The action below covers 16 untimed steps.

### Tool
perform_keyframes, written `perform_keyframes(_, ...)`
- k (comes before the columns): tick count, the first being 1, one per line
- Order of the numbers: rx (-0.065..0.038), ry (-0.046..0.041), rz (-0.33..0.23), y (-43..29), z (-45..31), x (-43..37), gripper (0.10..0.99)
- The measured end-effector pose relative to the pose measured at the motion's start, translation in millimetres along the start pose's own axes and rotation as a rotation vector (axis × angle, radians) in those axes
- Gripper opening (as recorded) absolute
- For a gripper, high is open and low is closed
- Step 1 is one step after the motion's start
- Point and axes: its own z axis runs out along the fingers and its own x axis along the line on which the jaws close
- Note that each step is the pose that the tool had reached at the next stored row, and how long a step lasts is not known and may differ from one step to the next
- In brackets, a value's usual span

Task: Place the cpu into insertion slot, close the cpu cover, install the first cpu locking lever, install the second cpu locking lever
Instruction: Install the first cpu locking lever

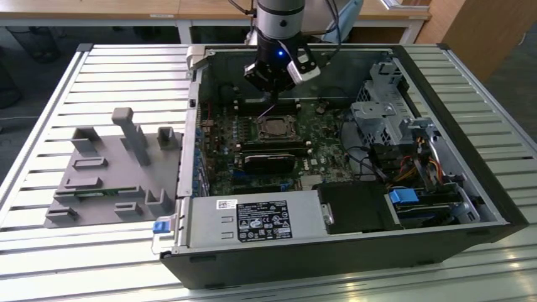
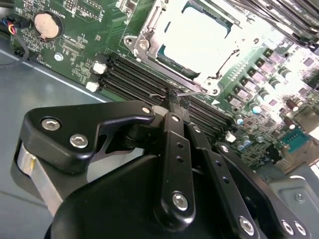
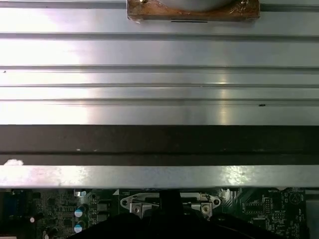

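The cpu [image 2: 199, 40] lies flat in the insertion slot [image 1: 275, 130] on the green board, its metal top glaring bright. The cpu cover [image 2: 149, 35], a silvery frame, lies down around it. A thin wire locking lever [image 2: 192, 92] sticks out at the socket's edge and slants up from the socket toward the gripper in the exterior view [image 1: 268, 111]. My gripper [image 2: 172, 98] hangs just behind the socket inside the case [image 1: 273, 94]. Its black fingers [image 2: 174, 129] are pressed together and the tip touches the wire lever. In the first wrist view the gripper tip [image 3: 170, 199] is at the socket's edge.
Long black memory slots [image 2: 134, 82] run between gripper and socket, and more memory modules [image 1: 273, 149] lie on its other side. The open computer case [image 1: 470, 207] holds a power supply [image 1: 251, 220] and drive cage [image 1: 381, 119]. A grey fixture [image 1: 109, 170] stands on the slatted table at the exterior view's left.
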Motion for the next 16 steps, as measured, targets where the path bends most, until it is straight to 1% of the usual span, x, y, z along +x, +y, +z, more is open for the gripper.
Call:
perform_keyframes(11,0.000,0.0001,0.000,-0.6,11.0,-10.6,0.106)
perform_keyframes(16,0.000,0.0000,0.000,-0.8,14.8,-13.0,0.106)
